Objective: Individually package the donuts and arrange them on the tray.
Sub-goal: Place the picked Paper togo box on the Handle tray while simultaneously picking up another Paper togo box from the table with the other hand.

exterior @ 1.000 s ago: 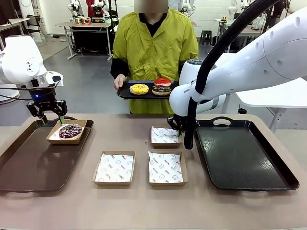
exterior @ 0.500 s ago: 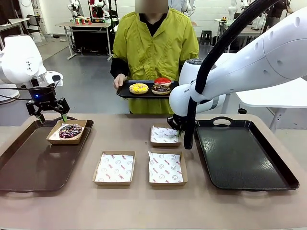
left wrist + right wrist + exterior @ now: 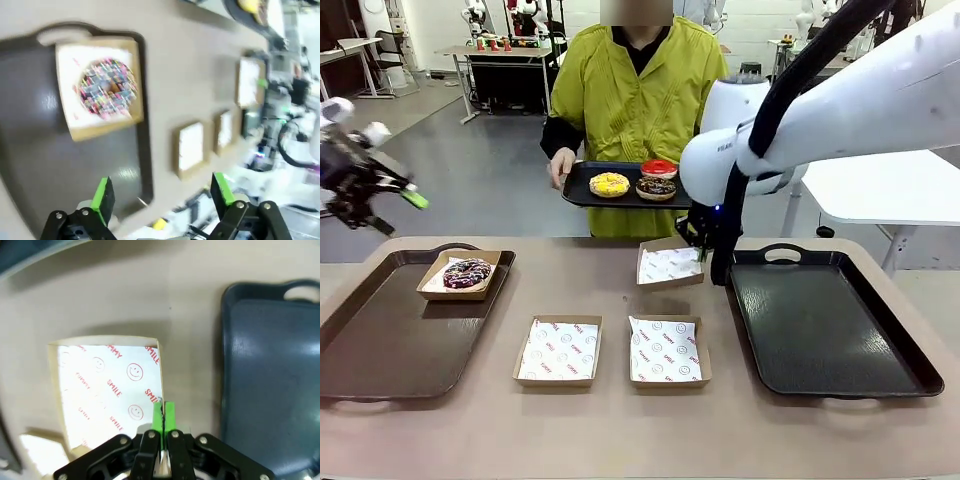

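While the right gripper (image 3: 702, 254) is clenched on the rim of a tilted paper-lined box (image 3: 668, 266), a dark tray (image 3: 820, 330) lies at its four o'clock, two empty boxes (image 3: 558, 350) at seven, and the person's tray (image 3: 582, 190) with three donuts (image 3: 656, 186) at eleven. Far at nine, the left gripper (image 3: 390, 208) hangs released, the boxed sprinkled donut (image 3: 467, 272) at its four o'clock.

On the white paper liner (image 3: 105, 385) of the box (image 3: 53, 390) my right claw (image 3: 162, 412) pinches, I read red "SMILE", repeated among smiley faces. Red print on the nearer liners (image 3: 557, 350) is too small.
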You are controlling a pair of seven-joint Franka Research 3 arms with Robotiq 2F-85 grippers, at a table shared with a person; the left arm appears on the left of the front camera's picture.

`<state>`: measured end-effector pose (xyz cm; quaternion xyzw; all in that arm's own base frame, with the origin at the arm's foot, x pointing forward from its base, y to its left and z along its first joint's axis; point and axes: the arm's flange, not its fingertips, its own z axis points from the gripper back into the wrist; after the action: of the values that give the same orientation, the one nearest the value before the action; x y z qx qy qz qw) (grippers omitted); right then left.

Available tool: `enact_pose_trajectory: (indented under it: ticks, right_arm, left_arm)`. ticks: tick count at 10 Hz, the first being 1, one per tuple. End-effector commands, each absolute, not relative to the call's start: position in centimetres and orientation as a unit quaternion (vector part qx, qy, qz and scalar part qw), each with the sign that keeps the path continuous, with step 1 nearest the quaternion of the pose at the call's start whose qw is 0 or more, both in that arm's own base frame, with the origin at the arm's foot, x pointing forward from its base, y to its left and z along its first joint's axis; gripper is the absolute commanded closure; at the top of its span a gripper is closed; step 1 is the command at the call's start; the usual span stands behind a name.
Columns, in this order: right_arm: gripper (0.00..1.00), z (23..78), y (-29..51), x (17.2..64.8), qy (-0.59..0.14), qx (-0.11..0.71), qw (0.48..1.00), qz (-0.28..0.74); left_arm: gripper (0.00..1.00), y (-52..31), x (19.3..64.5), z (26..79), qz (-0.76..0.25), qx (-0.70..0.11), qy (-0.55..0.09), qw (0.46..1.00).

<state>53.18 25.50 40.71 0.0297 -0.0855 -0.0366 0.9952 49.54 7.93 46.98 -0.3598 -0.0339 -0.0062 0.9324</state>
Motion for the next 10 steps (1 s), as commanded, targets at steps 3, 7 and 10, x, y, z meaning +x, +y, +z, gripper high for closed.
enact_pose_trajectory:
  ticks: [3, 7, 10]
  right_arm:
    - [1.0, 46.6, 24.9, 52.0, -0.076, 0.001, 0.997, -0.034]
    - [1.0, 51.1, 25.8, 53.8, -0.052, -0.012, 0.998, -0.025]
    - [1.0, 50.3, 26.1, 55.6, -0.03, -0.027, 0.999, -0.028]
  left_arm:
    - [0.0, 16.1, 44.5, 46.2, 0.036, -0.498, -0.021, 0.866]
    - [0.0, 20.4, 43.6, 43.7, 0.085, -0.562, -0.009, 0.823]
    - [0.0, 20.5, 43.2, 43.3, 0.096, -0.55, -0.006, 0.829]
